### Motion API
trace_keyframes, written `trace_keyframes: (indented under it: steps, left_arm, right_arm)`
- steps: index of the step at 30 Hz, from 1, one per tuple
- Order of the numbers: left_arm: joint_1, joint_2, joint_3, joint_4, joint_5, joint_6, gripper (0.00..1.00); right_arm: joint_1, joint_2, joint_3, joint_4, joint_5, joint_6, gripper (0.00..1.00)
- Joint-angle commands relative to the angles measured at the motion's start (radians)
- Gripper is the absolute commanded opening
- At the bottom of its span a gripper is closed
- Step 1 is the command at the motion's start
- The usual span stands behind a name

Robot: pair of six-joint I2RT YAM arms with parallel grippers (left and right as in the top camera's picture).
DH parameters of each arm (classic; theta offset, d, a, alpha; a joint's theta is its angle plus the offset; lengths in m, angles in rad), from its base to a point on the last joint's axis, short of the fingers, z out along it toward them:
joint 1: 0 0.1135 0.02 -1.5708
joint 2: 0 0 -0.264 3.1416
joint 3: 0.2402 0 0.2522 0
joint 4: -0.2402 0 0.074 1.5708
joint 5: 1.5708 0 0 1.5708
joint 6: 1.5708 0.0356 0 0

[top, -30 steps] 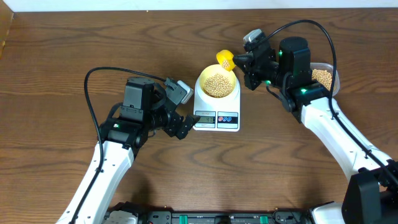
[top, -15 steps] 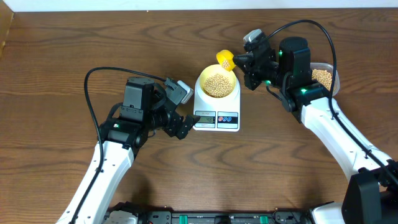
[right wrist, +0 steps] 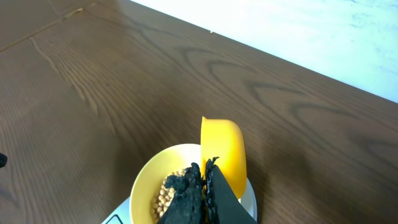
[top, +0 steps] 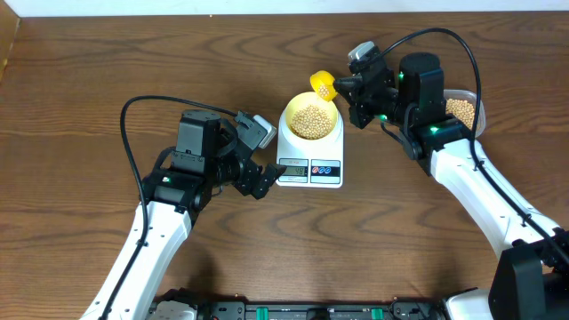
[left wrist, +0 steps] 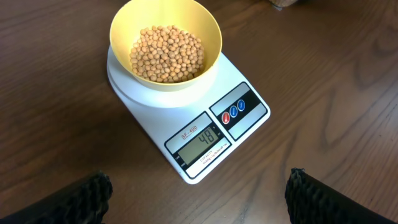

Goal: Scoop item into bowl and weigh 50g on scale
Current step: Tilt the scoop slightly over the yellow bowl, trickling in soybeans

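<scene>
The white scale (top: 309, 160) stands at the table's middle, its display (left wrist: 200, 139) reading 48. The pale-yellow bowl (top: 310, 119) sits on it, holding many tan beans (left wrist: 166, 53). My right gripper (top: 348, 89) is shut on the handle of the bright yellow scoop (top: 322, 85), held tilted over the bowl's far rim; it also shows in the right wrist view (right wrist: 224, 154). My left gripper (top: 258, 178) is open and empty, just left of the scale's front; its fingertips (left wrist: 90, 190) show at the bottom of the left wrist view.
A clear plastic tub (top: 464, 111) with more beans sits at the right, partly behind my right arm. The table's far edge meets a white wall.
</scene>
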Motion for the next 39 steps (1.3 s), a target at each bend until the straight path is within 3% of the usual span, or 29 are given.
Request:
trace_keyframes:
  steps: [1, 39]
  left_arm:
    - [0.003, -0.009, -0.002, -0.002, -0.006, 0.002, 0.91]
    - [0.003, -0.009, -0.002, -0.002, -0.006, 0.002, 0.91]
  right_arm:
    - [0.008, 0.007, 0.005, -0.004, 0.013, -0.015, 0.01]
    - [0.008, 0.008, 0.005, -0.004, 0.016, -0.015, 0.01]
